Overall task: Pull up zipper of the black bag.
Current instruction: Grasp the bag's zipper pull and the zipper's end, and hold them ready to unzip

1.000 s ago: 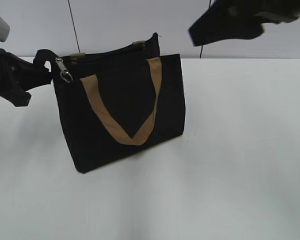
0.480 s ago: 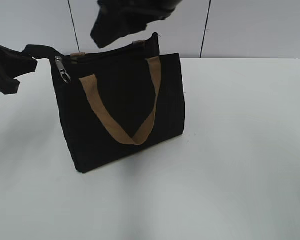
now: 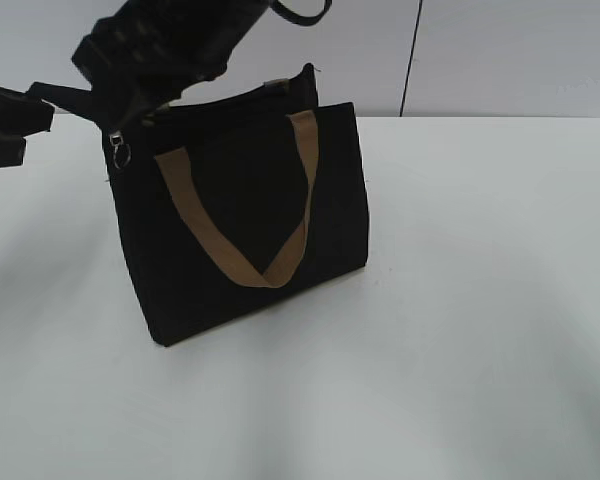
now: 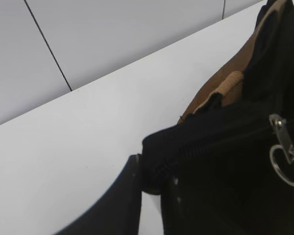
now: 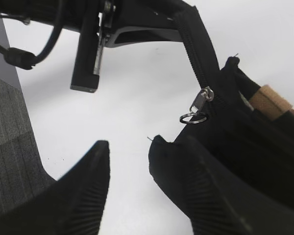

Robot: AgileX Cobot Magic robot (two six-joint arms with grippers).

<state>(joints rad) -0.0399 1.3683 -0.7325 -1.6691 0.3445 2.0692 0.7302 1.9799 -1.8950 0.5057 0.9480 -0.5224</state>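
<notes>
On the white table (image 3: 460, 300), the black bag (image 3: 250, 230) stands upright; left gripper (image 4: 154, 183) pinches its zipper (image 5: 198, 51) end tab, while right gripper (image 5: 130, 161), fingers spread, hovers beside the silvery pull tab (image 5: 198, 105).

one black bag (image 3: 245, 225) on one white table (image 3: 480, 300). two tan strap handles: front one (image 3: 242, 220) across the face, 2nd (image 4: 225, 90) at the back, seen in left wrist view. one zipper (image 5: 198, 54), w/ one metal pull tab (image 5: 200, 104) & one ring. two grippers: left (image 3: 15, 120), right (image 5: 130, 161).
</notes>
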